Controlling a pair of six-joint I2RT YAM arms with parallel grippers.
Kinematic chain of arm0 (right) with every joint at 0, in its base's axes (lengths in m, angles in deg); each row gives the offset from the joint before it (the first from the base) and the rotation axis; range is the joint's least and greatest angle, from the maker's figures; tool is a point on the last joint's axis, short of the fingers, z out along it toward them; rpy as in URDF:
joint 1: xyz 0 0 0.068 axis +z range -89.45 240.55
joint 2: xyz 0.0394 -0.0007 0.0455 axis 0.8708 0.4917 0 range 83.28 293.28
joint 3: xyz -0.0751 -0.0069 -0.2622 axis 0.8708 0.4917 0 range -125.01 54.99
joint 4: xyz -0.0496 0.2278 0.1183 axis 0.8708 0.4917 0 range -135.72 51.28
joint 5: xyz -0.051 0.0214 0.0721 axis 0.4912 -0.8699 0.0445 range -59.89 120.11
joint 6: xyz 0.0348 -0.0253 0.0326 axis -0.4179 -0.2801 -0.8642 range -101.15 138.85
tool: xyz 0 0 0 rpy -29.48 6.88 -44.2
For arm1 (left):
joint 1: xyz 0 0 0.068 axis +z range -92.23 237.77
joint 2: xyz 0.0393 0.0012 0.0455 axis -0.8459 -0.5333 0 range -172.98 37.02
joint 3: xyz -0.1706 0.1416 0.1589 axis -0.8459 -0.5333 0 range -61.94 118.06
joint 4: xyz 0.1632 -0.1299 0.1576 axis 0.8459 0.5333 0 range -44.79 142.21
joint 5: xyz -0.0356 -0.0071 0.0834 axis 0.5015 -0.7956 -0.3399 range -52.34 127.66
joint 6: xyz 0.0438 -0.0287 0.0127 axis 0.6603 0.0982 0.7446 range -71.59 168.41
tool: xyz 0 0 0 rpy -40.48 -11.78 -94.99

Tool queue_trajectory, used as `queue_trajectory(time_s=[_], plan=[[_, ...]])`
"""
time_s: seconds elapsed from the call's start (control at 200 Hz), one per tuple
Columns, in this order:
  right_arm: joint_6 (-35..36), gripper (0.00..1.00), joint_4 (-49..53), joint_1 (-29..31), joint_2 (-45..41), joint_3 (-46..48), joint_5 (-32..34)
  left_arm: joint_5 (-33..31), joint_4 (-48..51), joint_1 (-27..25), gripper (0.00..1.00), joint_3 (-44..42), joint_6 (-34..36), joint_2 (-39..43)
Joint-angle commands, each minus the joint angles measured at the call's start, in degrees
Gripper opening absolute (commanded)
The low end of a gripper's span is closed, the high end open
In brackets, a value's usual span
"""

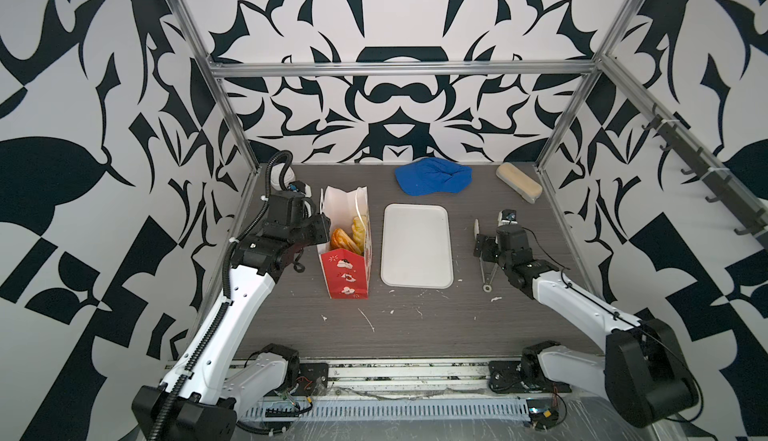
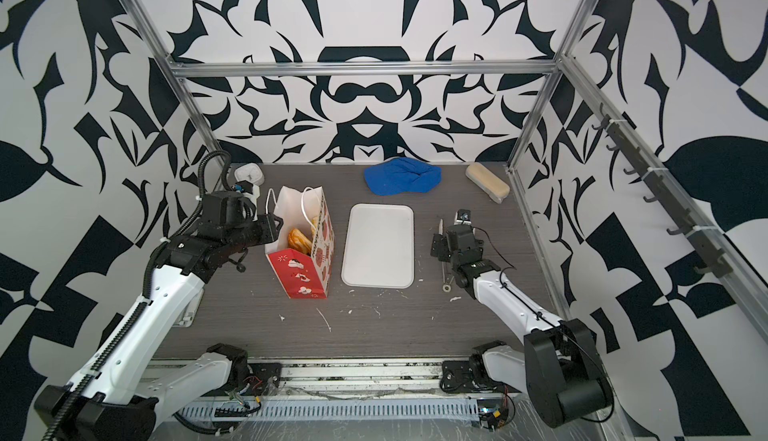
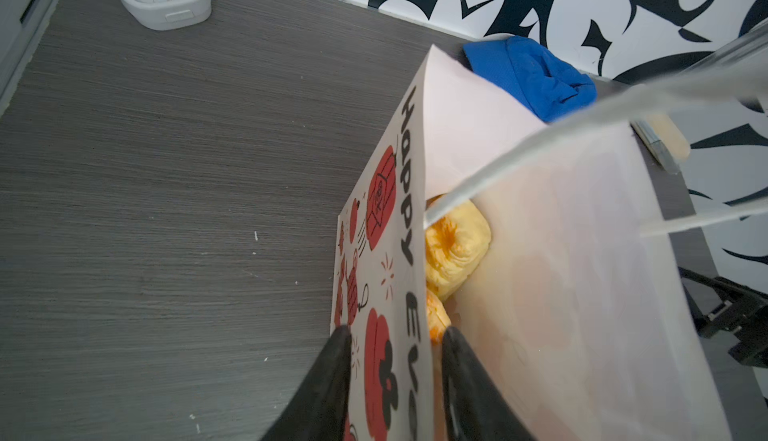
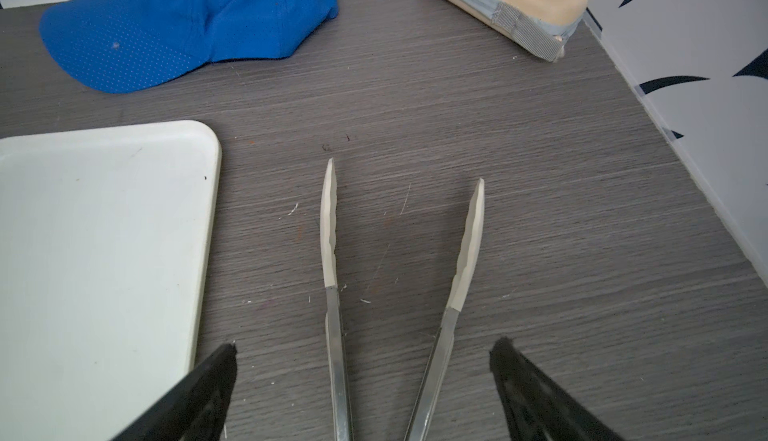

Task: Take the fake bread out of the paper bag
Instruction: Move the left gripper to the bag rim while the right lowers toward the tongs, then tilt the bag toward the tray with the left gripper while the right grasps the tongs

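Nearest is the scuffed front strip of the bench, and just past it the paper bag stands upright with its mouth open, left of the white tray. The toy bread sits inside the bag, golden and yellow pieces showing above the red front panel; none is on the tray. The left hand straddles the bag's left wall at the rim, one finger outside on the print, one inside near the bread, half closed; whether it pinches the paper I cannot tell. Right of the tray, the right hand hangs spread wide over the tongs, gripping nothing. Farthest back lie a blue cap and a beige block. The likely trouble is that a pull on that thin wall could tip or crumple the light bag. The cord handles across its mouth could also snag whatever reaches in.
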Motion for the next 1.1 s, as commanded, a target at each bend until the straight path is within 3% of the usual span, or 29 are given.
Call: queue_trajectory(time_s=[0.0, 0.155, 0.39, 0.53, 0.945, 1.1], plan=[[0.2, 0.98, -1.7, 0.2, 0.1, -0.1, 0.2, -0.5, -1.6, -0.2, 0.26, 1.1, -0.7, -0.2], [0.3, 0.98, -1.6, 0.2, 0.5, -0.3, 0.0, -0.3, -2.0, -0.3, 0.0, 1.5, -0.9, -0.4], [0.2, 0.98, -1.4, 0.2, 0.6, -0.5, 0.0, -2.1, -2.2, -0.2, 0.0, 4.8, 0.5, -2.6], [0.2, 0.98, -1.1, 0.2, 0.5, -0.5, 0.0, -6.4, -1.4, -0.2, 0.0, 11.2, 5.4, -5.7], [0.9, 0.97, 0.7, 0.2, -0.6, -1.3, 1.6, -17.1, -2.2, 3.1, 0.0, 28.5, 28.1, -25.8], [0.8, 0.98, 3.6, 0.1, -1.2, -2.5, 2.5, -16.0, -7.1, 3.4, 0.0, 29.2, 28.5, -32.6]])
